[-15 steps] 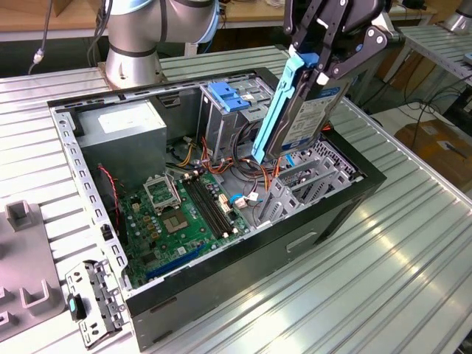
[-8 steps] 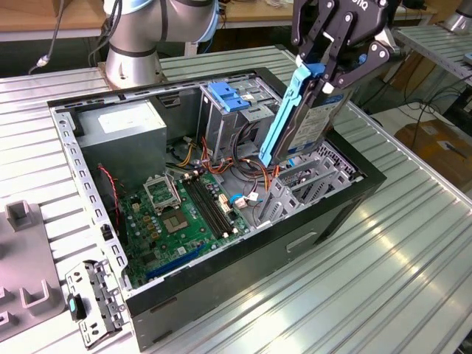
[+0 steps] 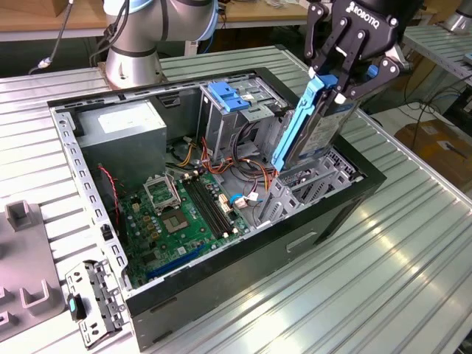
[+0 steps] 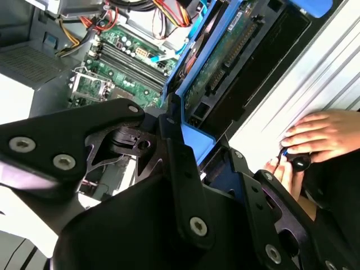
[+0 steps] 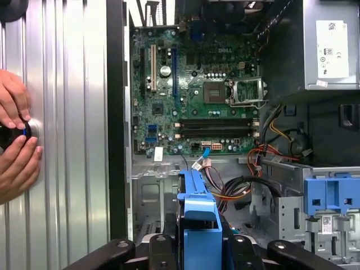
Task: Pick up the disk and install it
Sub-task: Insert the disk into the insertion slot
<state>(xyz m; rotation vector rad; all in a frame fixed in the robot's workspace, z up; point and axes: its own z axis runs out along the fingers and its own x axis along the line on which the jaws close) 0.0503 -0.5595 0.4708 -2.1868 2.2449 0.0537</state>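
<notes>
Ribbed aluminium worktop [image 3: 413,243] carries an open black computer case [image 3: 243,258] lying on its side, with the arm standing over its corner at the exterior view's right.

The fingers [image 4: 179,185] are drawn in narrow and clamp the disk [image 3: 313,129] by its upper end, one on each side of the bright blue carrier frame; the gripper [image 3: 333,87] hangs above the case rim. The disk stands on edge, tilted, its lower end pointing down into the grey metal drive bay [image 3: 310,181] directly beneath it. Whether that end touches the bay rails or only sits just above them I cannot tell.

Outward from there, a tall grey cage with a blue handle [image 3: 228,96] stands beside the bay, loose coloured cables [image 3: 243,166] run between them, then the green motherboard [image 3: 184,214] and the power supply [image 3: 122,125] at the far end. In the first wrist view a person's hands [image 5: 14,140] rest on the worktop beside the case, around a small dark round object.

As I judge it, the pick-up is done and the disk is lined up over its slot; seating it fully is not yet done, since most of its length rises above the bay.
</notes>
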